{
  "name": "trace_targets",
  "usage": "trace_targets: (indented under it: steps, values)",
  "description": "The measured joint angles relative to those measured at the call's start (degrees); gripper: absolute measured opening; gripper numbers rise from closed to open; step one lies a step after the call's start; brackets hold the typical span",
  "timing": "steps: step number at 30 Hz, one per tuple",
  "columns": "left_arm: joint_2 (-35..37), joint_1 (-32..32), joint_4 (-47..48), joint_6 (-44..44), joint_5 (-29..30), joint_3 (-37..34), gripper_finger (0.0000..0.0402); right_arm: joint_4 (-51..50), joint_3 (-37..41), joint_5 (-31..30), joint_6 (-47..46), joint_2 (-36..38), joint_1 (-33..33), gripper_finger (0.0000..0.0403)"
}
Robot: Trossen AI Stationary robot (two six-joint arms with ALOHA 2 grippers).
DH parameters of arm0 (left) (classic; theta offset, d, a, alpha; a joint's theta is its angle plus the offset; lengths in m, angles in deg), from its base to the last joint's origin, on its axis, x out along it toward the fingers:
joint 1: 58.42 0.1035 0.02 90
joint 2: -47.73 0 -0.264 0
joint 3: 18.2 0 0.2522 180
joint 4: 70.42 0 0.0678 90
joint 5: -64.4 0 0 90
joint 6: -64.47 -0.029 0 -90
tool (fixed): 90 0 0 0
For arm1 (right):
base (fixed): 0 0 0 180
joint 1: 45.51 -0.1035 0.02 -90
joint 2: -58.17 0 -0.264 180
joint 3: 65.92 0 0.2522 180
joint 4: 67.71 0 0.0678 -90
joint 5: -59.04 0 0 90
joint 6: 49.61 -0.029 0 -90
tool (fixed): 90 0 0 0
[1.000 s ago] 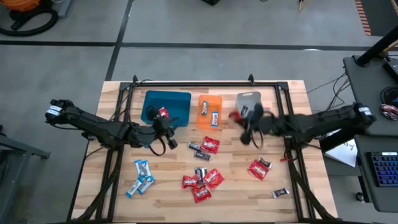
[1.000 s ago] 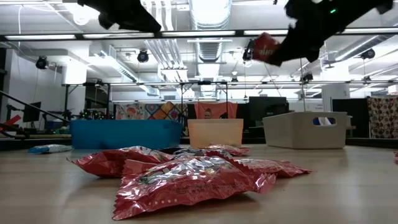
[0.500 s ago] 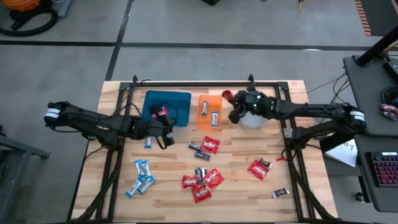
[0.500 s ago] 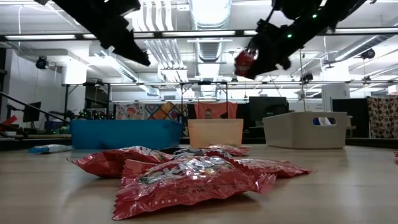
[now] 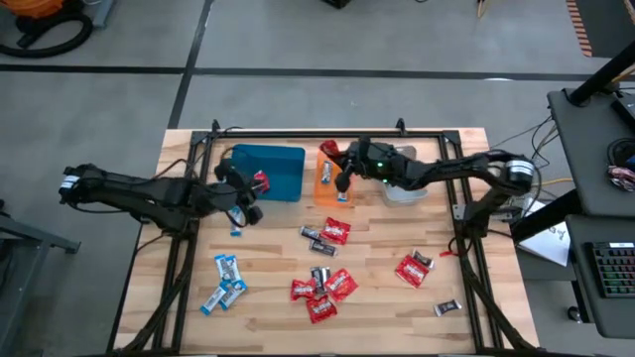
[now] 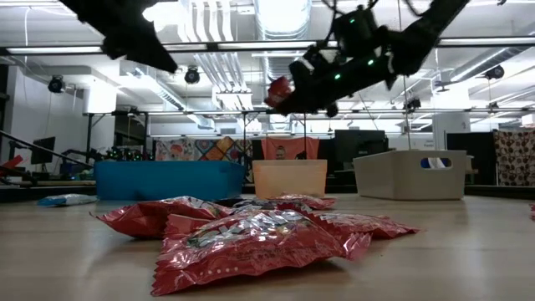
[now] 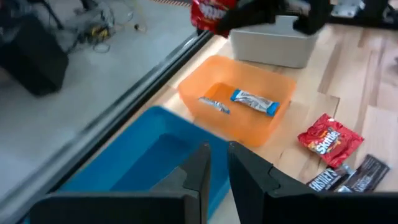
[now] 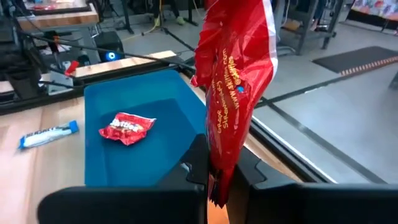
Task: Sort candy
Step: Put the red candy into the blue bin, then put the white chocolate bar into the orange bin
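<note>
Right gripper (image 5: 340,171) pinches red candy (image 5: 330,151) above — seemingly — the orange tray (image 5: 334,199).

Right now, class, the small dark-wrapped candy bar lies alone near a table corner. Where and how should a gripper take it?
Grip the small dark-wrapped candy bar at its middle, closing across its short width, coming straight down from above. It lies flat on the wooden table, long and narrow, with bare wood around it.
</note>
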Motion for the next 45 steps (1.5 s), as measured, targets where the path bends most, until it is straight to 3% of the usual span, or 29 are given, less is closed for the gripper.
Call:
trace_targets:
  steps: [10,17,25,30,34,45]
  values:
    - [3.7,-0.5,15.1,19.6,-0.7,0.0,0.0038,0.5,-14.1,4.5,-1.4,-14.3,-1.5,0.0015]
    - [2.2,-2.6,16.6,22.6,-0.8,0.0,0.0038,-4.9,-23.4,4.3,-0.7,-21.9,-2.7,0.002]
    - [3.1,-5.4,16.5,24.1,-0.5,0.0,0.0039,-9.5,-28.4,4.0,-3.9,-27.1,-2.7,0.0103]
    - [2.7,-5.7,17.1,25.8,-1.3,0.0,0.0039,-11.5,-28.5,3.8,-4.0,-26.9,-2.7,0.0172]
    - [1.8,-5.7,18.4,29.3,-5.5,-0.1,0.0039,-15.2,-28.1,3.9,-3.1,-23.9,-2.7,0.0209]
    - [-6.4,-5.8,28.6,49.9,-18.2,-0.9,0.0039,-32.0,-27.3,3.9,1.0,-12.4,-4.8,0.0248]
